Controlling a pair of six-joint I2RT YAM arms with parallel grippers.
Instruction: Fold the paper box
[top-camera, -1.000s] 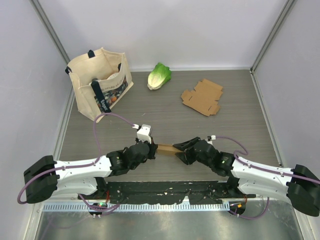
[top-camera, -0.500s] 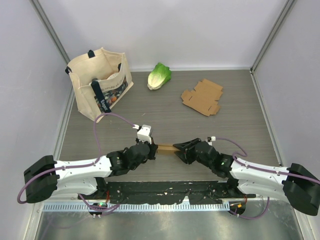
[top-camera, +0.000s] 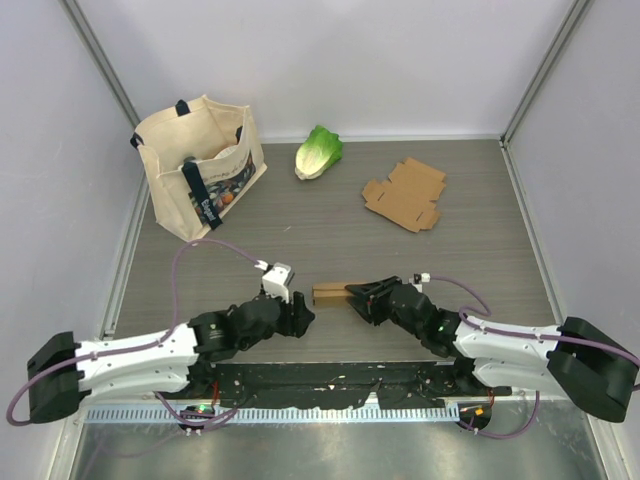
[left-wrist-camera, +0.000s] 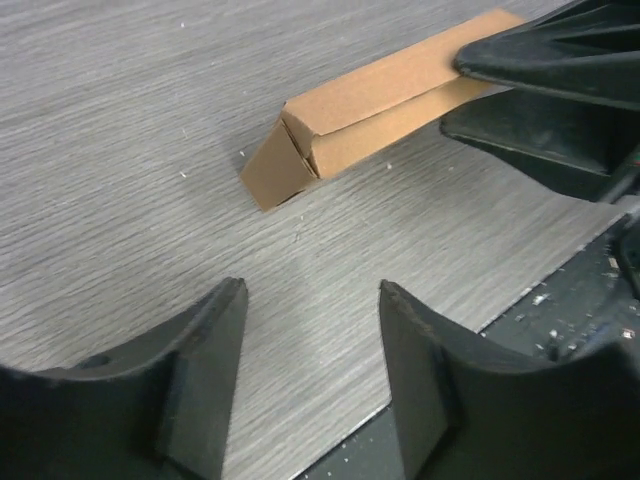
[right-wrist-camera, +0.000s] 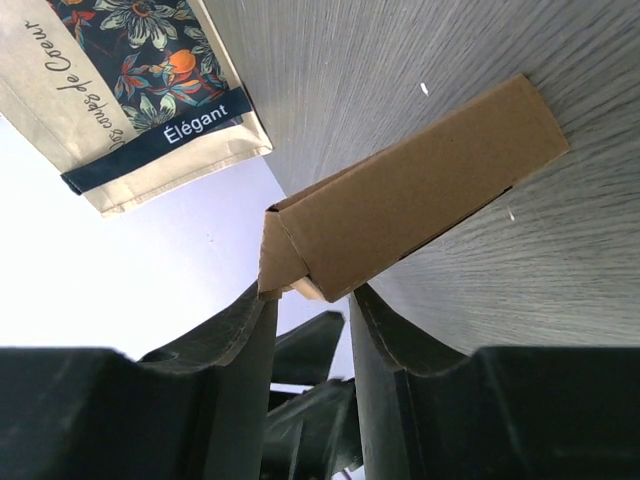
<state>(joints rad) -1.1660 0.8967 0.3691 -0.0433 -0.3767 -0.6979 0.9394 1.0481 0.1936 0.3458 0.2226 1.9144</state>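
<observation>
The left gripper (top-camera: 297, 317) has let go of the box's left end and backed off toward the near edge; it now hangs with its jaws wide apart and nothing between them, as the left wrist view (left-wrist-camera: 310, 290) shows plainly. The long, narrow, folded brown cardboard box (top-camera: 331, 293) is held over the middle of the grey wood-grain table (top-camera: 330, 225), just ahead of the two arms. Its free left end (left-wrist-camera: 275, 170) is up off the table, with a slanted flap folded in there and a seam running along the top. The right gripper (top-camera: 357, 297) is clamped on the box's right end, one finger above it and one below (right-wrist-camera: 310, 300).

At the far left stands a cream canvas tote bag (top-camera: 200, 170) with navy straps and a flower print. Something dark sits inside it, but I cannot make out what. A green lettuce head (top-camera: 318, 151) lies beside the bag, and a flat unfolded cardboard blank (top-camera: 405, 194) lies well off to the far right.

The right end of the box is hidden inside the black fingers (left-wrist-camera: 545, 55)
</observation>
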